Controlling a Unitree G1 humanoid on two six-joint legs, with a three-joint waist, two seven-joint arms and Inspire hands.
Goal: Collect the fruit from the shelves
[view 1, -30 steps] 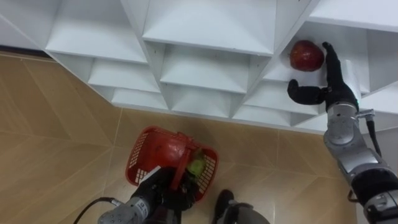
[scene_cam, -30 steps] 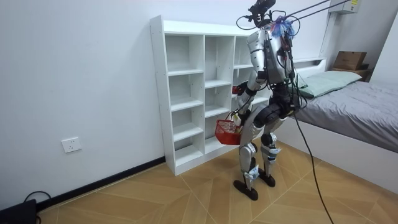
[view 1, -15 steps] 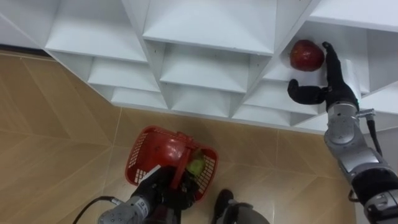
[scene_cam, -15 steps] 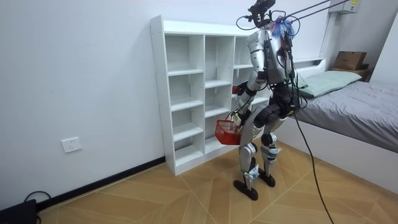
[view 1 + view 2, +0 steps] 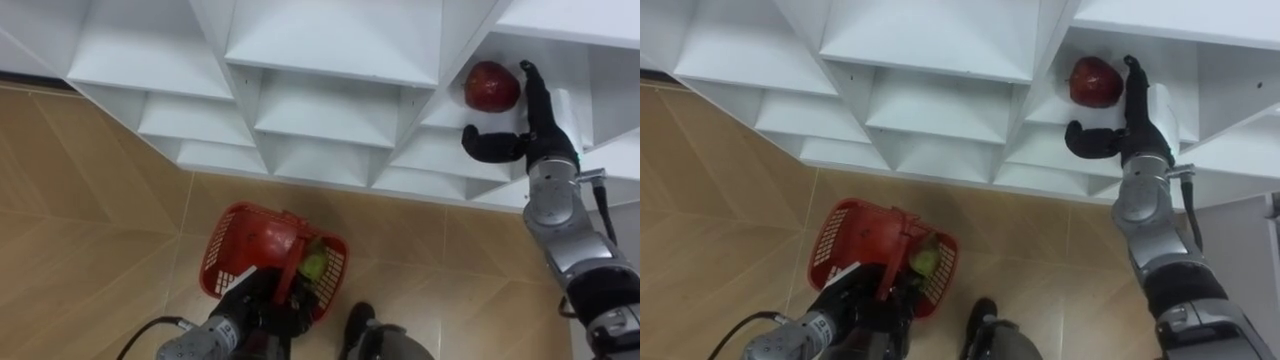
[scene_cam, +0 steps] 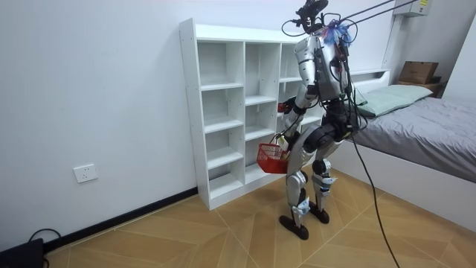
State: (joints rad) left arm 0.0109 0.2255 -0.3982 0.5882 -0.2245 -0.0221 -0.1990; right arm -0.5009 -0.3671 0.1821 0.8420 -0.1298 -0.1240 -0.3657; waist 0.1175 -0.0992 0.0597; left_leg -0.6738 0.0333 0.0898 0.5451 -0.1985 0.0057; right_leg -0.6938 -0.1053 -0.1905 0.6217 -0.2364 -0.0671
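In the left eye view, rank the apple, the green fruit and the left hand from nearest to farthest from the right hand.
1. Apple, on the shelf, right beside the right hand.
2. Green fruit, down in the red basket.
3. Left hand, lowest, on the basket's handle.

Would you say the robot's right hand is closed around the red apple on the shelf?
No, the right hand is open, its fingers straight beside the red apple and its thumb apart below it.
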